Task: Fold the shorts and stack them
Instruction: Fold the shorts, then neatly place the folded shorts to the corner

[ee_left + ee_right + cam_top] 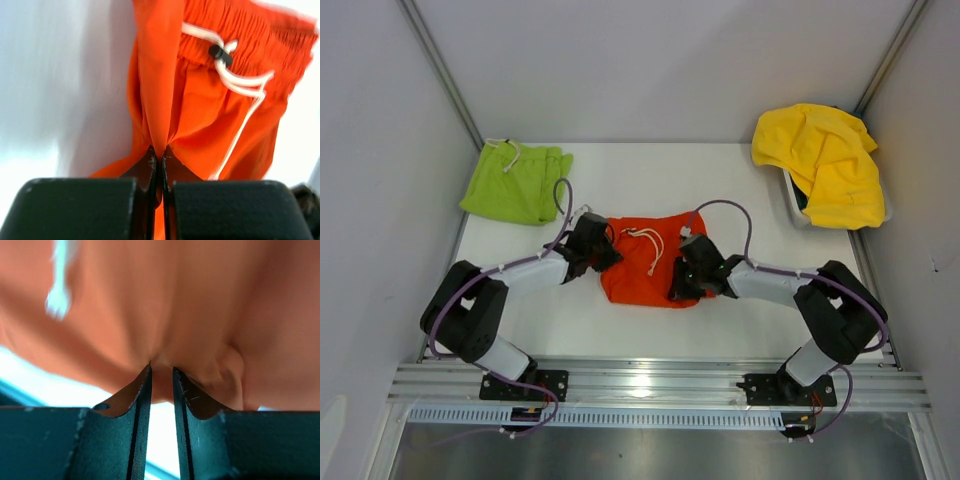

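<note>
The orange-red shorts [645, 262] lie mid-table with their white drawstring [650, 245] on top. My left gripper [607, 250] is at their left edge. In the left wrist view its jaws are pressed together on a raised fold of the orange-red shorts [210, 110], with the left gripper [159, 156] pinching thin cloth. My right gripper [682, 282] is at the shorts' right lower edge. In the right wrist view the right gripper [161, 376] stands narrow with the orange cloth [165, 315] loose beneath its parted tips. The lime-green shorts [515, 182] lie folded at the back left, apart from both arms.
A white bin [792, 205] at the back right holds a heap of yellow cloth [825, 165]. Grey walls close in the white table [720, 180] on three sides, and a metal rail [650, 385] runs along the near edge.
</note>
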Action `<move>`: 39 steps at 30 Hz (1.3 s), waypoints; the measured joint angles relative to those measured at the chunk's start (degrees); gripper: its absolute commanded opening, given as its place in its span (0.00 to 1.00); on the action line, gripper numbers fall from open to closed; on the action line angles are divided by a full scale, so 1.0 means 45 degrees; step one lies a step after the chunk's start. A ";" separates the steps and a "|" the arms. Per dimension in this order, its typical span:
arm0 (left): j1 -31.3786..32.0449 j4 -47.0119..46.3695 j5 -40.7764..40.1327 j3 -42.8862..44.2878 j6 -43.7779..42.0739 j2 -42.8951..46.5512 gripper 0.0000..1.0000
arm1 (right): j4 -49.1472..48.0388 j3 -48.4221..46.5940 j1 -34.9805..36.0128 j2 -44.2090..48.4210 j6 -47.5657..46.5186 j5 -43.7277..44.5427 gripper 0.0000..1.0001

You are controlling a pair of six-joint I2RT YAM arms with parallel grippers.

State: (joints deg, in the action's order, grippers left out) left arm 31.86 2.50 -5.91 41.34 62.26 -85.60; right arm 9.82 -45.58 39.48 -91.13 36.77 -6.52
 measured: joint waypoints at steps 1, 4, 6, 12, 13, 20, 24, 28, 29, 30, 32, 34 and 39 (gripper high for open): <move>-0.0180 0.0194 0.0219 0.0403 -0.0811 -0.0223 0.00 | -0.0039 0.0015 0.0408 0.0015 0.0160 0.0058 0.27; -0.0549 0.0466 0.1044 0.1457 -0.3075 -0.0874 0.00 | 0.0034 -0.0024 0.1885 0.0112 0.0573 0.0219 0.67; -0.0651 0.0466 0.1617 0.1807 -0.4226 -0.1122 0.00 | 0.0389 -0.0078 0.2327 0.0452 0.0729 0.0214 0.83; -0.0903 0.0816 0.2560 0.2089 -0.6654 -0.1370 0.00 | 0.2098 -0.0491 0.1282 0.3002 0.0418 0.0267 1.00; -0.0952 0.0976 0.2671 0.2239 -0.6936 -0.1452 0.00 | 0.2229 -0.0573 0.0908 0.3458 0.0340 0.0253 1.00; -0.1161 0.1166 0.3264 0.2846 -0.8087 -0.2137 0.33 | 0.2953 -0.0442 -0.2171 0.4954 -0.0622 -0.0107 0.99; -0.1185 0.1190 0.3478 0.2895 -0.8388 -0.2443 0.81 | 0.3007 -0.0335 -0.3371 0.4580 -0.1477 -0.0588 0.99; -0.1292 0.0942 0.3857 0.2885 -0.8558 -0.2458 0.99 | 0.2438 -0.0248 -0.4420 0.3478 -0.2152 -0.1282 0.99; -0.1336 0.0889 0.3949 0.2880 -0.8587 -0.2458 0.99 | 0.2225 -0.0185 -0.4639 0.3147 -0.2259 -0.1491 0.99; -0.1379 0.0865 0.4007 0.2880 -0.8621 -0.2458 0.99 | 0.1938 -0.0073 -0.4847 0.2832 -0.2356 -0.1758 0.99; -0.1496 0.0714 0.4085 0.2827 -0.8660 -0.2458 0.99 | 0.1413 0.0155 -0.5255 0.2234 -0.2472 -0.2385 0.99; -0.1661 0.0364 0.4265 0.2647 -0.8689 -0.2448 0.99 | 0.0913 0.0350 -0.5537 0.1773 -0.2506 -0.3041 0.99; -0.2346 -0.0670 0.5309 0.1943 -0.8689 -0.2463 0.99 | -0.0704 0.0593 -0.5882 0.0675 -0.2361 -0.4668 0.99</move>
State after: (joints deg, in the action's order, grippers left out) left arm 21.30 -0.51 17.98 50.09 23.16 -96.68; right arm 6.66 -42.92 13.02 -88.09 26.15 -27.53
